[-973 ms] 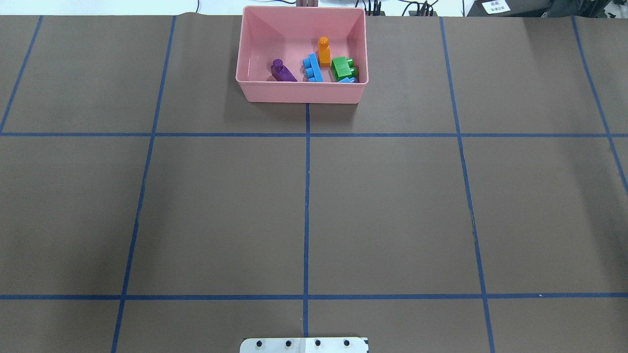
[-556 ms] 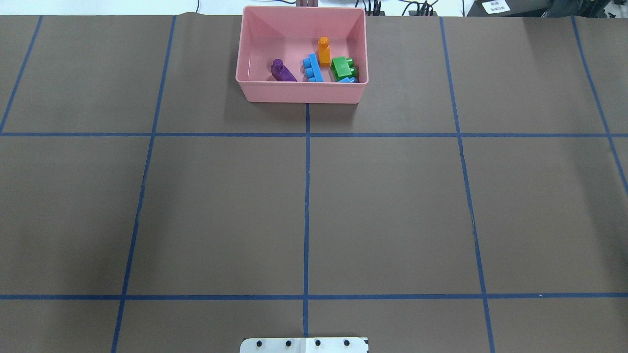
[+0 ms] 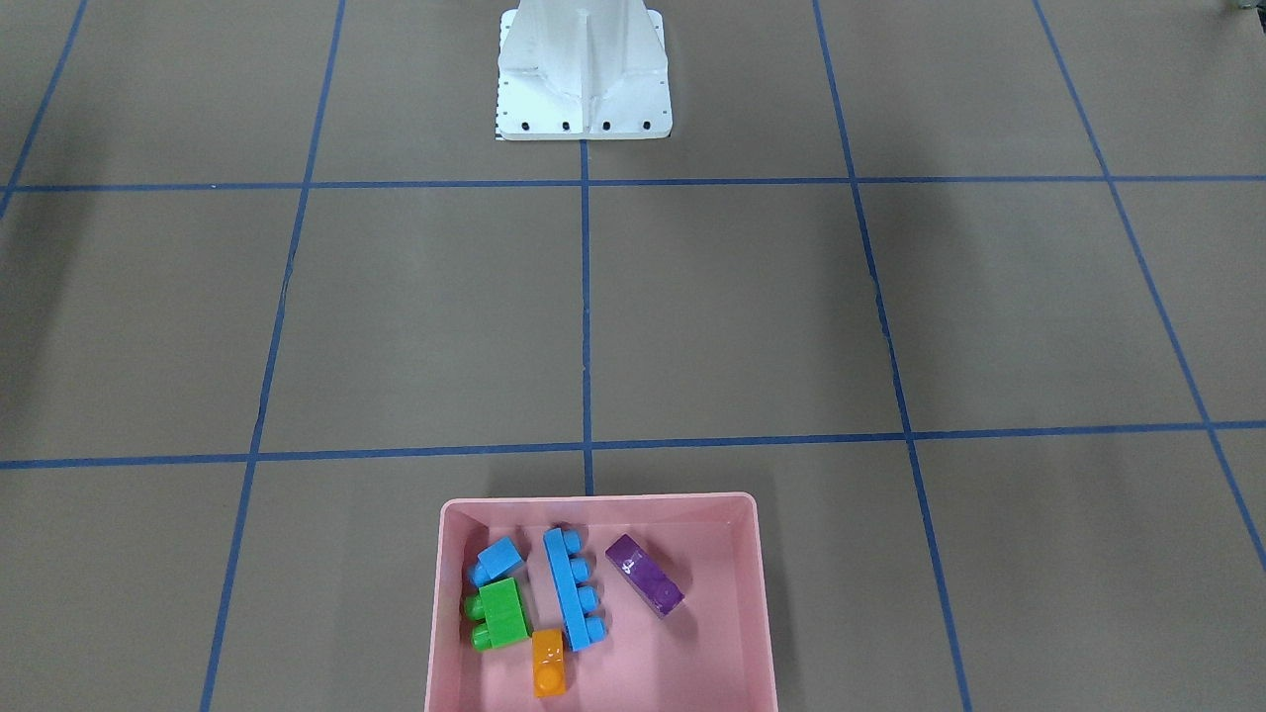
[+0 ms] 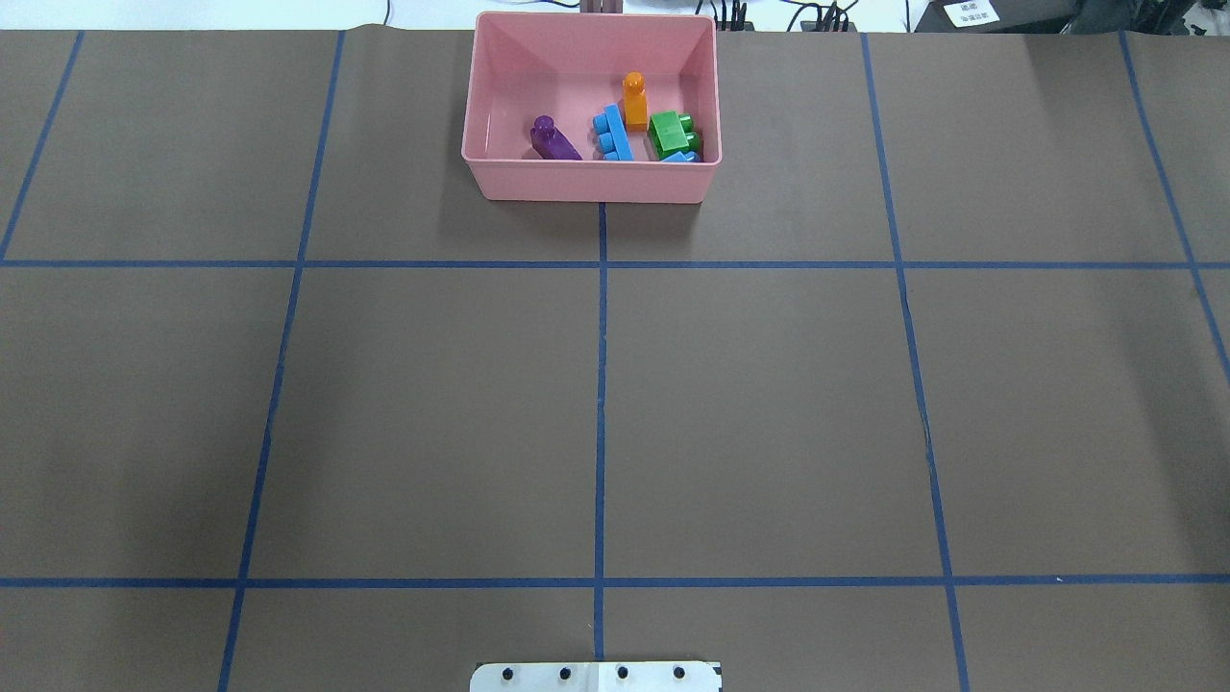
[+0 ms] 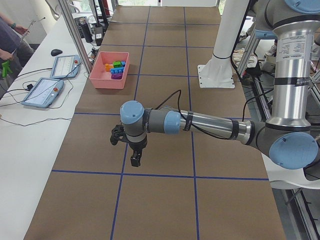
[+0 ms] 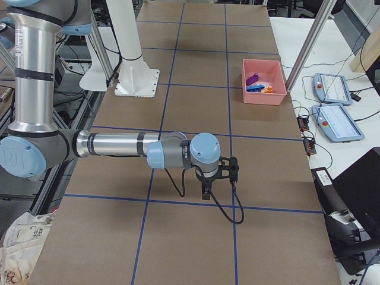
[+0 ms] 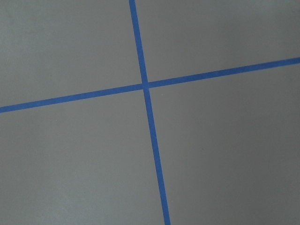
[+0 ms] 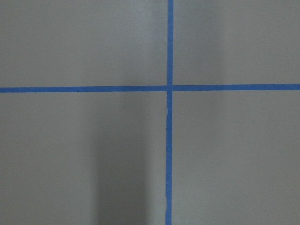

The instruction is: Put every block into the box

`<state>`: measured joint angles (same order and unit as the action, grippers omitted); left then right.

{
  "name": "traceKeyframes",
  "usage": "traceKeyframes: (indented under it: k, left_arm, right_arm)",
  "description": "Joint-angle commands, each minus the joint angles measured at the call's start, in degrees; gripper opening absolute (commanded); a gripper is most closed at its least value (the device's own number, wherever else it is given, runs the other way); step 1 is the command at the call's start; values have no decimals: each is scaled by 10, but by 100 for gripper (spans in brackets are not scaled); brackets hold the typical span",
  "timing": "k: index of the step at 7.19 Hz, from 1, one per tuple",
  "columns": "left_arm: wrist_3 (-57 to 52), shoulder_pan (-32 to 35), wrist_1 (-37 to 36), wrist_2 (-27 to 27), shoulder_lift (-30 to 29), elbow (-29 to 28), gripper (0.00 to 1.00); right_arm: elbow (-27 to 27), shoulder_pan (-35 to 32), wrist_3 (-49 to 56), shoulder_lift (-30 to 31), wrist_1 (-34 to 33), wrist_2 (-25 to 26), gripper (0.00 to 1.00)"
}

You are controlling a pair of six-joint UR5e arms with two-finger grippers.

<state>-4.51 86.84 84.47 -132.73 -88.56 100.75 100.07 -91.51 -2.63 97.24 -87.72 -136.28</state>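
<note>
Fingers of the left gripper (image 5: 133,159) show only in the left side view, pointing down over the table; they are parted. Nothing visible between them. Same for the right gripper (image 6: 207,191), seen only in the right side view: pointing down, open. Both grippers are above the table, one at the left end and one at the right, well apart from the box. Each wrist camera shows just brown surface and a cross of blue tape.

Shallow pink rectangular plastic box (image 4: 591,181) sits at the far edge of the brown paper-covered table (image 4: 769,404), on the centre tape line.

All five blocks lie inside it. Left to right in the overhead view:
- purple sloped plastic brick (image 4: 553,140), alone, apart from the others
- long blue four-stud brick (image 4: 613,135), on its side
- orange studded brick (image 4: 634,101), farthest back, just beside the long blue one's far end
- green two-stud brick (image 4: 673,135), near the right wall
- small blue brick (image 4: 680,157), touching the green one, against the near wall

White metal base plate (image 4: 596,677) at the near edge, centre.
</note>
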Motion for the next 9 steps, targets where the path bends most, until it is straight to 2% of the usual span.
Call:
traceKeyframes:
  k: [1, 2, 5, 9]
  left_arm:
    - [0, 0, 0, 0, -1, 2, 100]
    - [0, 0, 0, 0, -1, 2, 100]
    - [3, 0, 0, 1, -6, -1, 100]
    - [6, 0, 0, 1, -6, -2, 100]
  right_arm:
    - [40, 26, 18, 8, -63, 57, 100]
    - [57, 17, 20, 26, -97, 51, 100]
    - [67, 12, 21, 34, -89, 13, 100]
    - [65, 11, 17, 29, -89, 13, 100]
